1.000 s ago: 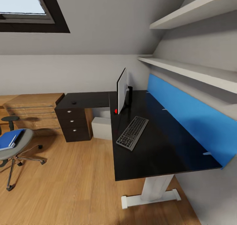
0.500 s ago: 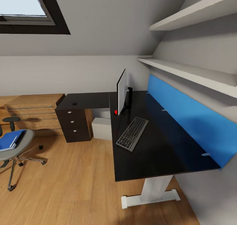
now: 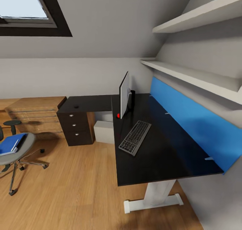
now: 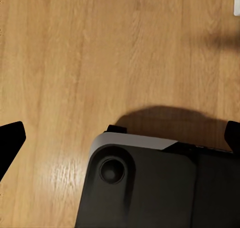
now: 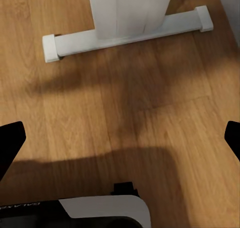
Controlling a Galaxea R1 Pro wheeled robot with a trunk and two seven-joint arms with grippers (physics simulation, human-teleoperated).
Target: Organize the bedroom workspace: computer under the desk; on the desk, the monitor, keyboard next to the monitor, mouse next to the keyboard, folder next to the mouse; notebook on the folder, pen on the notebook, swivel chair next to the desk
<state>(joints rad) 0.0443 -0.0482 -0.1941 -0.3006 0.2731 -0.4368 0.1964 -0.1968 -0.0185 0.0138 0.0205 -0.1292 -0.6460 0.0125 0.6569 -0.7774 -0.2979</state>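
The black desk [image 3: 161, 156] runs along the right wall. On it stand the monitor [image 3: 124, 93], seen edge-on, and the grey keyboard [image 3: 135, 137] lying in front of it. A small red mouse [image 3: 118, 115] sits at the monitor's foot. Under the desk is the white computer box [image 3: 104, 130]. The swivel chair [image 3: 21, 152] is at far left on the floor, with the blue folder [image 3: 11, 142] and a white-edged notebook [image 3: 13, 147] on its seat. Over the wooden floor, my left gripper [image 4: 120, 138] and right gripper [image 5: 120, 138] are both open with nothing between their fingers.
A black drawer unit [image 3: 75, 127] joins the desk's far end, beside a wooden dresser [image 3: 33, 114]. The desk's white foot [image 5: 125, 30] rests on the floor. Two white shelves [image 3: 188, 73] and a blue panel [image 3: 191, 119] line the wall. My dark base [image 4: 150, 188] is below the left gripper.
The whole head picture has drifted a little, so the camera has moved. The chair sits slightly further right in the frame. Nothing on the desk has moved.
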